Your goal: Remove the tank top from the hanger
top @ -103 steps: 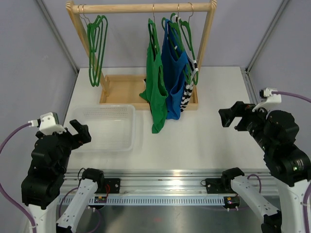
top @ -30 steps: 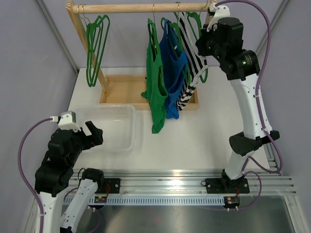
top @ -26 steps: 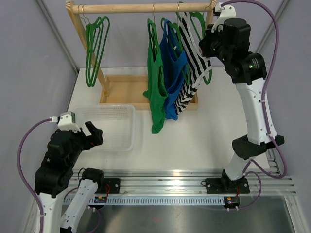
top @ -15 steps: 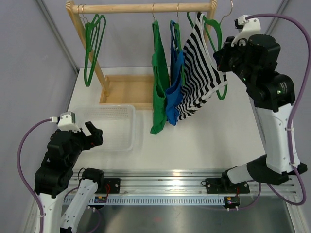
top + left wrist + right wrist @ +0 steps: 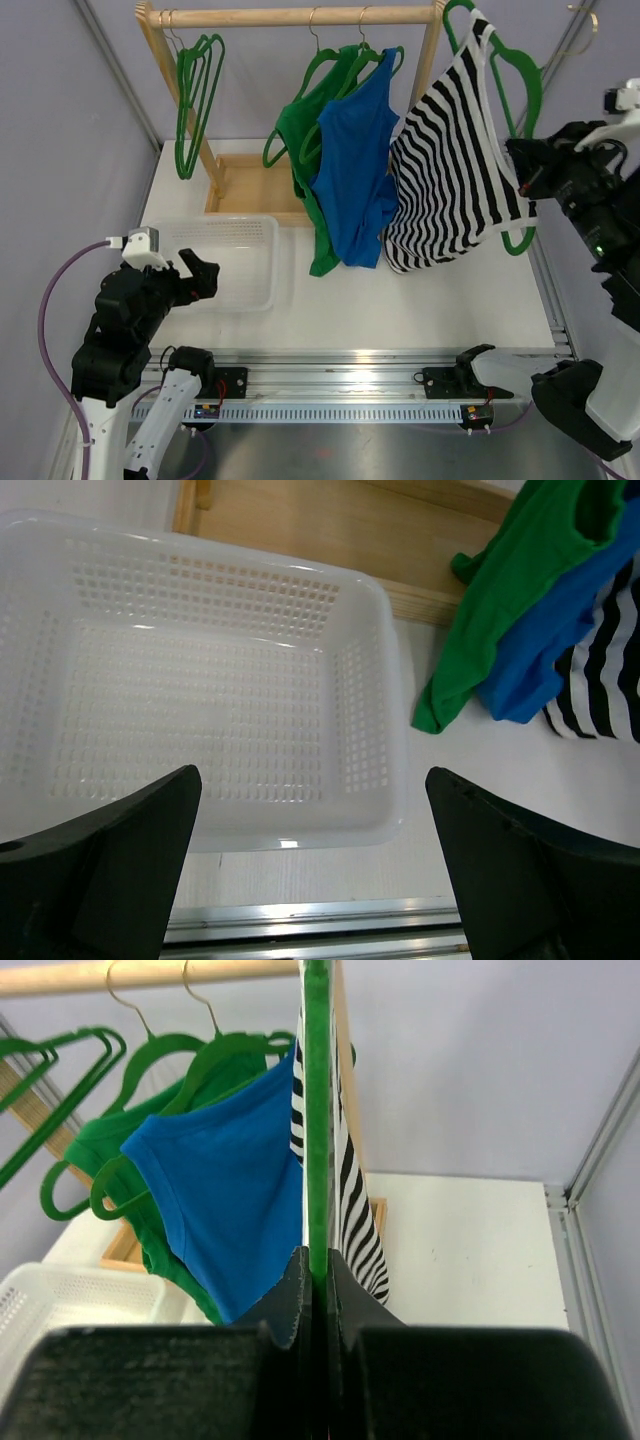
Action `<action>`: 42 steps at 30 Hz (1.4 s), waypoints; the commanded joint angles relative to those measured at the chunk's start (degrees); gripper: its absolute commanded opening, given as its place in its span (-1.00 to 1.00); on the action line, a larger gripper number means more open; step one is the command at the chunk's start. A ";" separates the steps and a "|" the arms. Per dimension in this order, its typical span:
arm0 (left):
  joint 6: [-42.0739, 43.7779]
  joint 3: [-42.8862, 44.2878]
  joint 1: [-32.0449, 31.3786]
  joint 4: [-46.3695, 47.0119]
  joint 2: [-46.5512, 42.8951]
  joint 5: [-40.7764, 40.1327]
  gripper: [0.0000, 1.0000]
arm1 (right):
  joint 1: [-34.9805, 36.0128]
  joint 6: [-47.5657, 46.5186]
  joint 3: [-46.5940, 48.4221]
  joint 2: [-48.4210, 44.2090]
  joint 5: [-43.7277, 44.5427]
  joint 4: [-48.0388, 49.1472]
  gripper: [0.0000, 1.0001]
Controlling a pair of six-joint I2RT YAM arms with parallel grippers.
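Note:
A black-and-white striped tank top (image 5: 455, 170) hangs on a green hanger (image 5: 522, 95), which is off the wooden rail (image 5: 290, 16) and held in the air to the right of the rack. My right gripper (image 5: 520, 172) is shut on the hanger's shoulder. In the right wrist view the fingers (image 5: 319, 1265) clamp the green hanger (image 5: 317, 1110), with the striped tank top (image 5: 350, 1200) just behind it. My left gripper (image 5: 200, 270) is open and holds nothing. It hovers at the near edge of the white basket (image 5: 395, 730), and the wrist view shows the left gripper (image 5: 312, 780) with both fingers wide apart.
A blue tank top (image 5: 365, 170) and a green tank top (image 5: 305, 150) still hang on the rail, touching the striped one. Empty green hangers (image 5: 195, 100) hang at the rail's left end. The rack's wooden base (image 5: 250, 185) lies behind the white basket (image 5: 270, 262).
My right arm has swung right and towards the camera, carrying the hanger and striped top away from the rail. The blue and green tops have swung sideways. The left arm has barely moved.

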 commanded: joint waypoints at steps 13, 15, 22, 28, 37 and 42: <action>-2.54 6.48 -0.20 21.31 7.70 26.91 0.98 | 0.31 3.72 -11.67 -15.86 -26.75 -12.45 -1.00; -2.36 7.62 -0.20 22.71 9.38 28.57 0.98 | 0.31 4.07 -17.82 -18.23 -29.47 -12.63 -1.00; -4.55 7.72 -3.09 27.72 15.00 30.53 0.98 | 0.31 5.04 -36.71 -24.66 -40.55 -11.66 -1.00; -5.96 6.49 -19.86 27.11 20.01 10.16 0.98 | 0.31 6.62 -45.51 -24.13 -42.75 -6.31 -1.00; -15.09 3.32 -42.72 29.66 25.37 -16.32 0.98 | 0.31 7.07 -53.25 -23.51 -45.82 5.03 -1.00; -16.86 1.39 -46.52 35.98 25.99 -18.87 0.98 | 0.31 6.36 -57.30 -25.71 -46.44 11.62 -1.00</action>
